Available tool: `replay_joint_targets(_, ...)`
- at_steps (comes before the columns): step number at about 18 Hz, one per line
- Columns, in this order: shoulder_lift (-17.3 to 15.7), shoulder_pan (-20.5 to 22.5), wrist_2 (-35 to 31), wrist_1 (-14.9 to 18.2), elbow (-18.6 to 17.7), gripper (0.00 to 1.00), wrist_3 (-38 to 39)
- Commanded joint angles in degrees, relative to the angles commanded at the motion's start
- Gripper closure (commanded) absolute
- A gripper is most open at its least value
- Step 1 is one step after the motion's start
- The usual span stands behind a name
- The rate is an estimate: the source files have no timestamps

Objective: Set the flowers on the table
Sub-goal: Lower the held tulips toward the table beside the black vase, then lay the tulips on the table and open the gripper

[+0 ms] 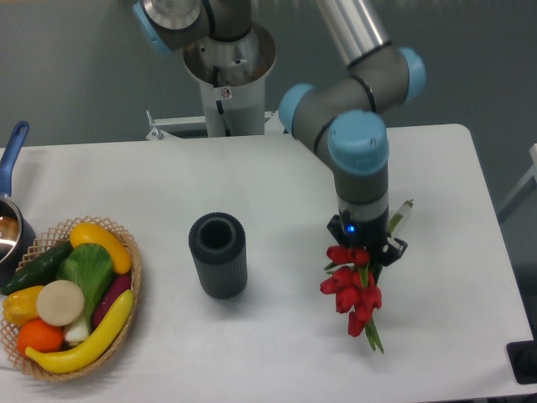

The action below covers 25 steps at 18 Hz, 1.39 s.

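Fingers point(367, 251) of mine clasp the flowers point(353, 288), low over the desk point(277, 185), right of the vase point(218, 254).

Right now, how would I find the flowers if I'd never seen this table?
Look at the right half of the white table, under the robot's gripper. The flowers hang there: the only red buds with green stems, unlike the dark vase in the middle.

Arm bent downward, wrist vertical, gripper point(366, 252) pointing down, fingers closed on something.
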State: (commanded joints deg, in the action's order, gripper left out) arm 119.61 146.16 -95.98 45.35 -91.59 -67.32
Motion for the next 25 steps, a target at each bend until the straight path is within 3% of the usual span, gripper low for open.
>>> replay_joint_targets(4,1.9,-0.4,0.0,-0.1,0.9,0.66,0.1)
replay_joint_targets(5,2.0,-0.6,0.0,-0.1,0.9,0.60,0.1)
replay_joint_targets(7,2.0,-0.6,0.0,-0.2,0.9,0.32,-0.1)
replay_joint_targets(9,1.7,-0.6,0.0,-0.3,0.9,0.25,-0.2)
replay_joint_targets(13,0.4,-0.9,0.0,-0.4,0.3,0.00,-1.4)
replay_joint_targets(17,-4.2,-2.5,0.0,-0.3,-1.8,0.00,-4.1)
replay_joint_targets(20,-8.4,-1.9,0.5,1.2,-0.6,0.00,-4.7)
replay_joint_targets(25,-11.8,-0.6,2.7,13.2,4.7,0.00,-6.8)
